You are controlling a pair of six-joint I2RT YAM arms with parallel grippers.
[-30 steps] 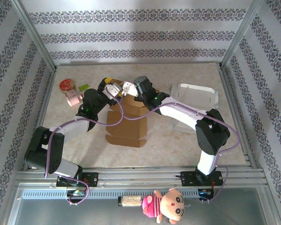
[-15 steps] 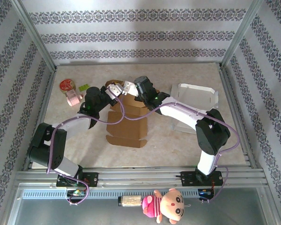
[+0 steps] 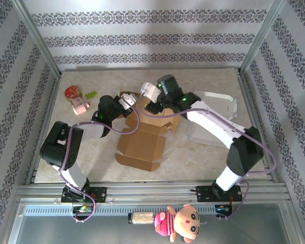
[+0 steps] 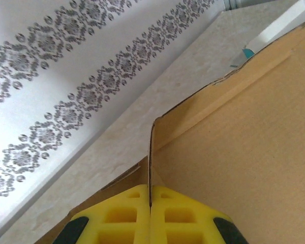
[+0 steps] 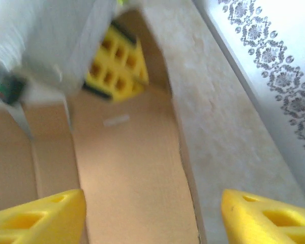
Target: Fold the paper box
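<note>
While left claw [image 4: 150, 195] pinches its flap [image 4: 153, 133] (right claw [image 5: 152, 208] spread), paper box [image 3: 141, 145] runs near-to-far

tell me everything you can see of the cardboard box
The cardboard box is a brown die-cut blank, half unfolded at the middle of the table. Its near panel lies flat, small tabs on the near edge; the far flaps stand raised. The left gripper is shut on the thin edge of one upright flap. The right gripper hangs open over an inner panel.
</note>
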